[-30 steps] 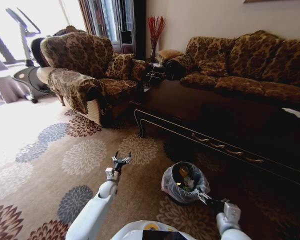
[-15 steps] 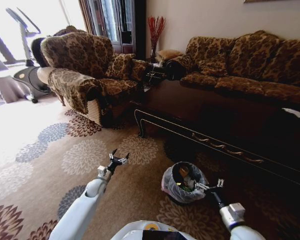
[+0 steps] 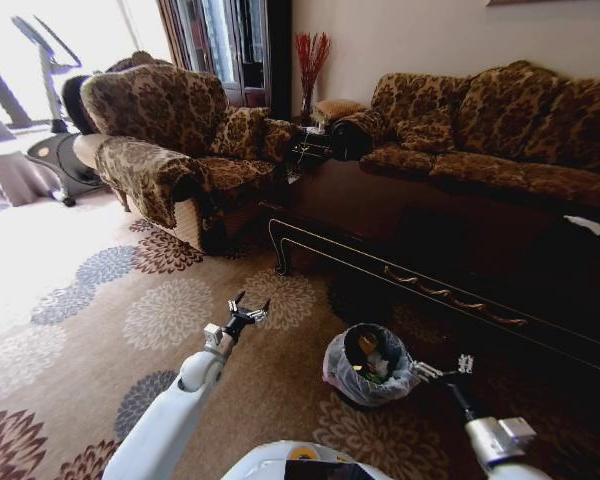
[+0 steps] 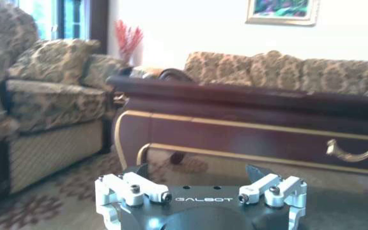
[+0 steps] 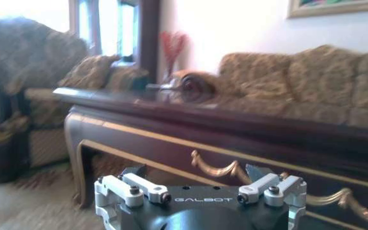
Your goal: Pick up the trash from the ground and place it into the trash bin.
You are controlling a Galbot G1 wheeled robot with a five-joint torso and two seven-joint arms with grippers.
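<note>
- Starting at the right gripper (image 3: pixel 443 369): its fingers (image 3: pixel 465 362) are spread and pinch nothing, and it hangs just beside the trash bin (image 3: pixel 368 366), on the side toward the low dark table (image 3: pixel 400 235).
- The left gripper (image 3: pixel 248 312) is likewise spread and empty, raised over the carpet (image 3: pixel 100 330) well away from the bin on the armchair (image 3: pixel 165 140) side.
- Trash (image 3: pixel 372 352) lies inside the bin's pale liner (image 3: pixel 342 376); I can make out no loose piece on the carpet around the bin.
- Risk: the right fingers sit so near the liner that a sideways sweep could snag the thin plastic and tip the light bin, spilling what it holds.
- Risk: both wrist views look toward the table and sofa (image 4: pixel 286 76), so any litter low by the bin could be missed.
</note>
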